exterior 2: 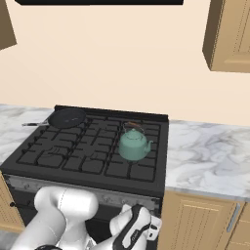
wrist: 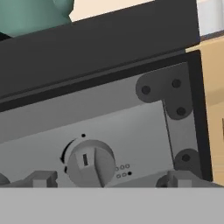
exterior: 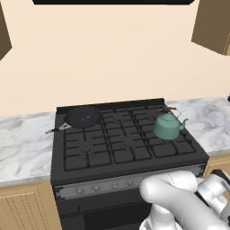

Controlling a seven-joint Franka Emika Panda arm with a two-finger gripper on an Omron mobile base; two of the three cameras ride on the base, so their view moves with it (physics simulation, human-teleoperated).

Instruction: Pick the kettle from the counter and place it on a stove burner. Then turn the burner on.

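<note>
Kettle [exterior: 168, 126] sits on far-right burner [exterior: 167, 134], off the worktop [exterior 2: 210, 151]; gripper [wrist: 105, 180] faces the right-end knob [wrist: 89, 165], fingers [wrist: 41, 178] spread wide, empty, ready to turn it.

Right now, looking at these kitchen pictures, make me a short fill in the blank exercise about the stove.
1. The kettle stands on the stove's ____ side, on a burner grate.
2. The frying pan sits at the stove's back ____ corner.
3. In the hand view, the pincer faces a grey ____ on the control panel.
4. The pincer's jaws are ____.

Missing words: right; left; knob; open
</note>
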